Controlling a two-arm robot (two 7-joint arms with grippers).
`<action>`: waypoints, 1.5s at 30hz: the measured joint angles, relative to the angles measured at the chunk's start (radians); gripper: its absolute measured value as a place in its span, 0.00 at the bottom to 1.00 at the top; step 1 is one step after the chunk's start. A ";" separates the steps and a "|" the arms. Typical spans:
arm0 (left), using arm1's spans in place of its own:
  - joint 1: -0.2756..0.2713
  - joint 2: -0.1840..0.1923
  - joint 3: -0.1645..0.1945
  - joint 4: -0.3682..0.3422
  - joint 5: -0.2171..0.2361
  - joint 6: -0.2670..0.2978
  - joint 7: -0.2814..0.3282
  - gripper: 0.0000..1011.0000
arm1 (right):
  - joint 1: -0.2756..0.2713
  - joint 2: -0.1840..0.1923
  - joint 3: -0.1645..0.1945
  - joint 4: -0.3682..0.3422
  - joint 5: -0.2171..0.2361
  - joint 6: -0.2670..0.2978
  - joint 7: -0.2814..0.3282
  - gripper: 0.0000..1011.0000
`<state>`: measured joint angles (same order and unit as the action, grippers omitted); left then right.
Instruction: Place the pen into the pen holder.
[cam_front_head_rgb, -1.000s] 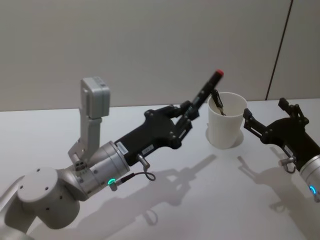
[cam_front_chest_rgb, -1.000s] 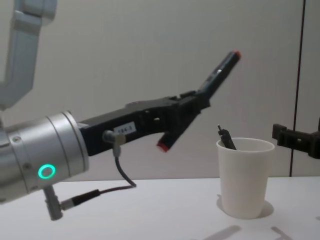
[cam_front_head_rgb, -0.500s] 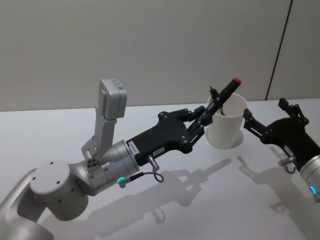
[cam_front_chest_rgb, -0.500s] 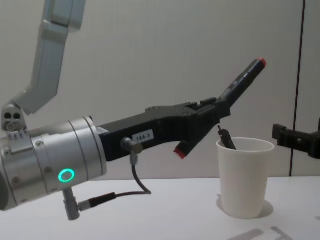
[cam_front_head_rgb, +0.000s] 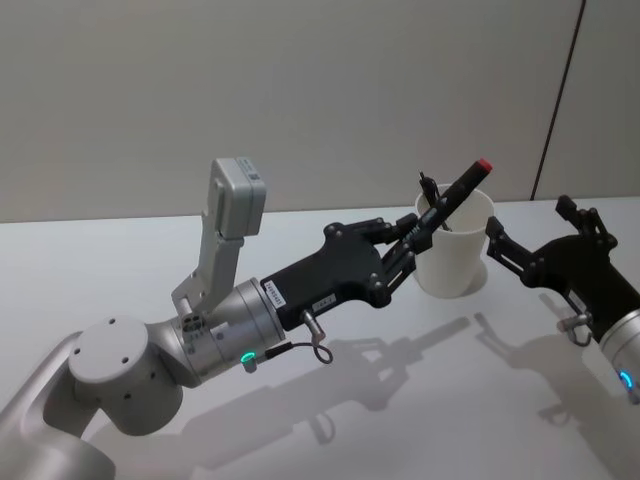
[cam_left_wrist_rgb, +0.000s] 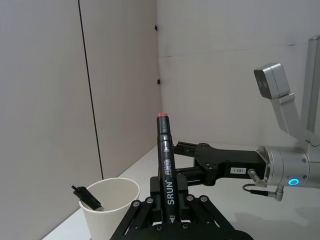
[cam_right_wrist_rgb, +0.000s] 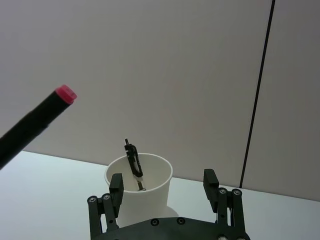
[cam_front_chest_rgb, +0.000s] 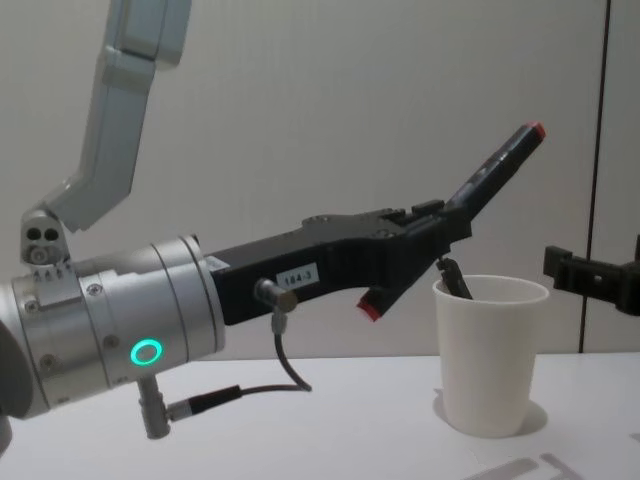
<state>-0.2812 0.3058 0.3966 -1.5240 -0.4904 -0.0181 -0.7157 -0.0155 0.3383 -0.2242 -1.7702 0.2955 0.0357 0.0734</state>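
Note:
My left gripper (cam_front_head_rgb: 405, 246) is shut on the pen (cam_front_head_rgb: 456, 192), a black marker with red ends, held tilted in the air. In the chest view the pen (cam_front_chest_rgb: 497, 166) rises up and to the right, its lower red end hanging just left of the pen holder (cam_front_chest_rgb: 490, 360). The pen holder (cam_front_head_rgb: 456, 258) is a white paper cup standing upright, with a dark pen-like thing (cam_front_head_rgb: 428, 190) inside it. My right gripper (cam_front_head_rgb: 535, 226) is open just right of the cup. In the right wrist view the cup (cam_right_wrist_rgb: 142, 197) stands just beyond its spread fingers.
The white table (cam_front_head_rgb: 400, 400) stretches bare in front of and to the left of the cup. A plain grey wall with a dark vertical seam (cam_front_head_rgb: 560, 90) stands behind. The left arm's silver forearm (cam_front_head_rgb: 215, 335) reaches across the table's middle.
My left arm has carried the pen to the right, toward the cup, so its upper end now stands over the rim. The right arm and the cup have not moved.

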 joint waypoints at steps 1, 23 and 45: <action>-0.001 -0.001 0.000 0.001 0.001 0.000 -0.001 0.18 | 0.000 0.001 0.001 -0.002 0.003 0.001 0.002 0.99; -0.007 -0.005 0.003 0.010 0.008 -0.003 -0.006 0.18 | -0.066 0.084 0.069 -0.135 0.277 0.117 0.083 0.99; -0.008 -0.005 0.003 0.011 0.009 -0.003 -0.008 0.18 | -0.111 0.174 0.127 -0.211 0.613 0.275 0.222 0.99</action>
<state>-0.2896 0.3003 0.3995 -1.5129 -0.4811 -0.0209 -0.7232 -0.1263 0.5121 -0.0973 -1.9815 0.9090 0.3104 0.2956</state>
